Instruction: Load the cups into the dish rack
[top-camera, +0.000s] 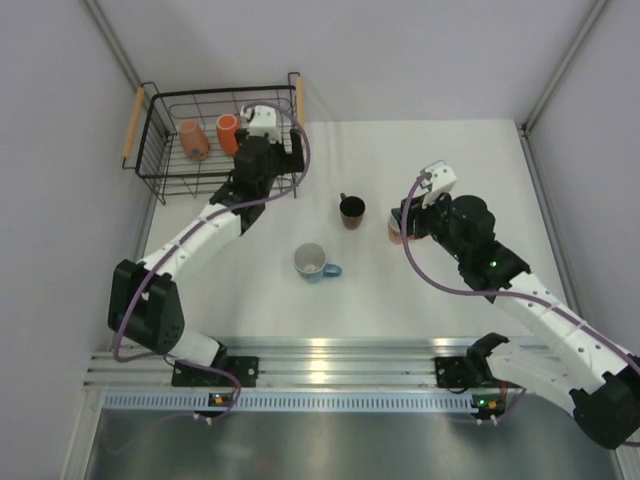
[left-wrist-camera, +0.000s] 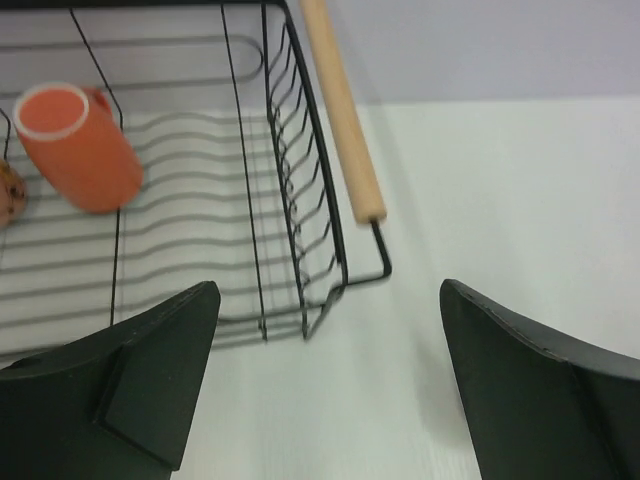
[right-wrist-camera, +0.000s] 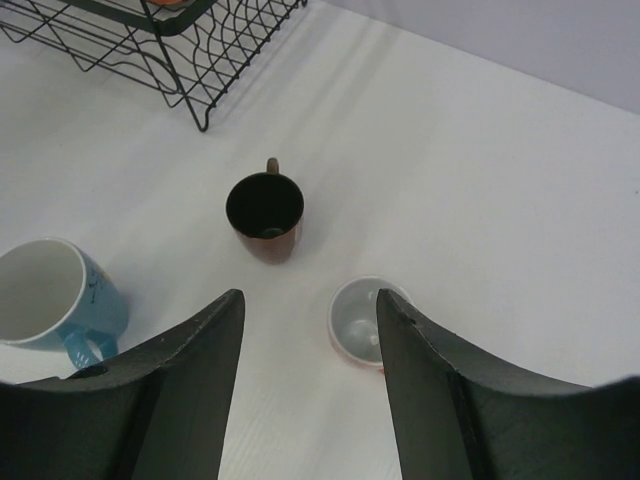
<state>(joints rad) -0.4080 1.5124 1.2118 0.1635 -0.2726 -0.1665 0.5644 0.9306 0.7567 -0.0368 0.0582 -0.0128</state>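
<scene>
The black wire dish rack (top-camera: 158, 160) stands at the far left and holds a salmon-pink mug (top-camera: 194, 140) and an orange mug (top-camera: 228, 132), both upside down. My left gripper (top-camera: 262, 128) is open and empty over the rack's right end. In the left wrist view the orange mug (left-wrist-camera: 78, 145) is inside the rack (left-wrist-camera: 300, 200), and bare table shows between the fingers. On the table are a dark mug (top-camera: 352, 209), a light blue mug (top-camera: 314, 262), and a second salmon-pink mug (top-camera: 397, 233). My right gripper (top-camera: 403, 222) is open well above that mug (right-wrist-camera: 362, 322).
The rack's wooden handle (left-wrist-camera: 342, 110) runs along its right side. In the right wrist view the dark mug (right-wrist-camera: 265, 210) stands upright, the blue mug (right-wrist-camera: 50, 295) is at the left and the rack's corner (right-wrist-camera: 200, 60) is at the top. Grey walls enclose the white table.
</scene>
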